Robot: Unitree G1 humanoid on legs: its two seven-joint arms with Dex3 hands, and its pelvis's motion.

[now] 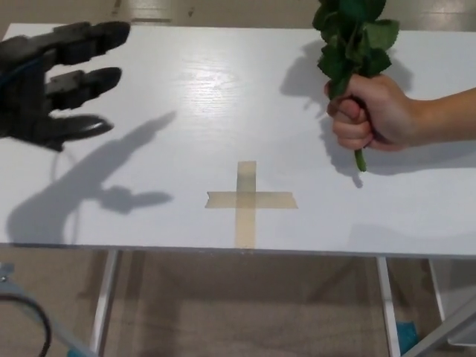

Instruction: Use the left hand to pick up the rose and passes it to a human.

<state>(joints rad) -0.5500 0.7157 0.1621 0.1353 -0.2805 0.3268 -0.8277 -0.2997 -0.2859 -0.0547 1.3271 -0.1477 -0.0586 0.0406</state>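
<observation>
A person's hand (pixel 372 111) reaches in from the right and grips the rose (pixel 353 41) by its stem, upright above the white table (pixel 223 97). Only the green leaves and the stem end show; the bloom is cut off by the top edge. My left hand (pixel 52 85) hovers at the far left over the table, open, its black fingers (pixel 85 78) spread and holding nothing. It is far from the rose. My right hand does not show.
A cross of tan tape (pixel 247 199) marks the table near its front edge. Below the edge are table legs (pixel 104 297) and brown floor. A cable (pixel 30 316) loops at the bottom left.
</observation>
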